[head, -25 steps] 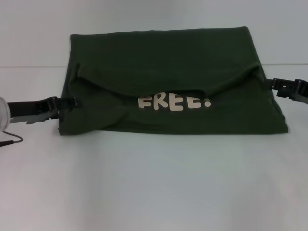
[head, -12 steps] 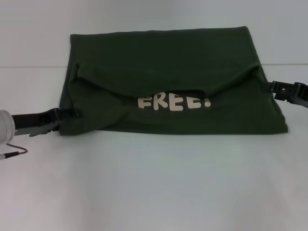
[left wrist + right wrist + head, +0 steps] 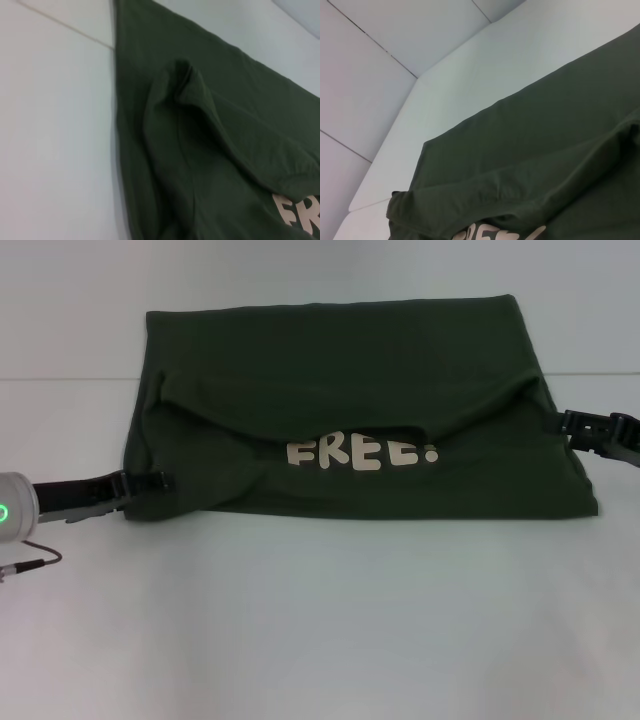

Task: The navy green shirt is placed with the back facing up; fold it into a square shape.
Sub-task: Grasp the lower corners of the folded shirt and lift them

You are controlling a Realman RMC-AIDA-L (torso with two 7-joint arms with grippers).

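The navy green shirt (image 3: 340,390) lies on the white table (image 3: 320,620), folded into a wide band. A folded flap droops across its middle, and the cream letters "FREE" (image 3: 360,453) show below it. My left gripper (image 3: 160,481) is low at the shirt's left edge, near the lower left corner. My right gripper (image 3: 558,422) hovers above the shirt's right edge, at the end of the flap. The left wrist view shows the shirt (image 3: 210,140) with its raised fold. The right wrist view shows the shirt (image 3: 545,150) and the flap's edge.
The table's back edge meets a pale wall behind the shirt. A thin cable (image 3: 30,563) hangs by my left wrist, which shows a green light (image 3: 4,512). Bare white table lies in front of the shirt.
My left gripper has moved down along the shirt's left edge, toward the lower corner. My right gripper has barely shifted. The shirt's shape has not changed.
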